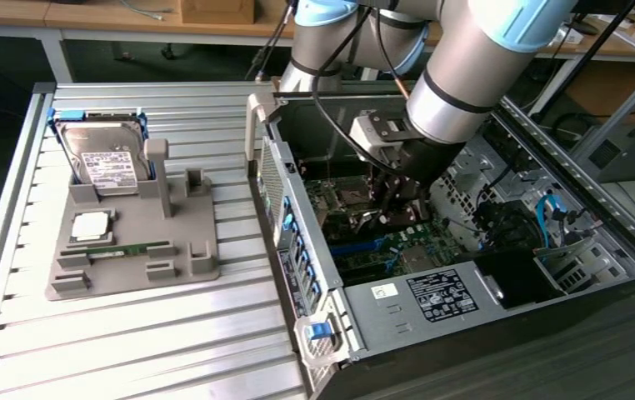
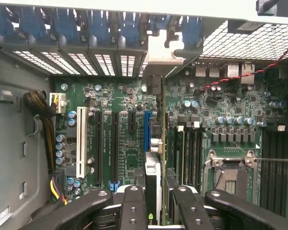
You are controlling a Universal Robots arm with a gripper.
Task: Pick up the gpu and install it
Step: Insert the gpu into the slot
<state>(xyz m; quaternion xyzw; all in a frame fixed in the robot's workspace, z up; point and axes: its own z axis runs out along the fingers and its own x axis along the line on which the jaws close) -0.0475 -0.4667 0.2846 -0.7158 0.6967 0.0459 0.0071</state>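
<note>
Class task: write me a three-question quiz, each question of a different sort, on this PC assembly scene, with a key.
1. True or false: the gripper is inside the open computer case.
2. What is the gripper holding? A) the hard drive B) the gpu C) the memory stick
3. Fill in: in the wrist view, the gpu stands edge-on over the green ____, beside a blue slot.

Key:
1. True.
2. B. The hard drive and memory stick sit in the grey fixture on the exterior view's left.
3. Motherboard.
</note>
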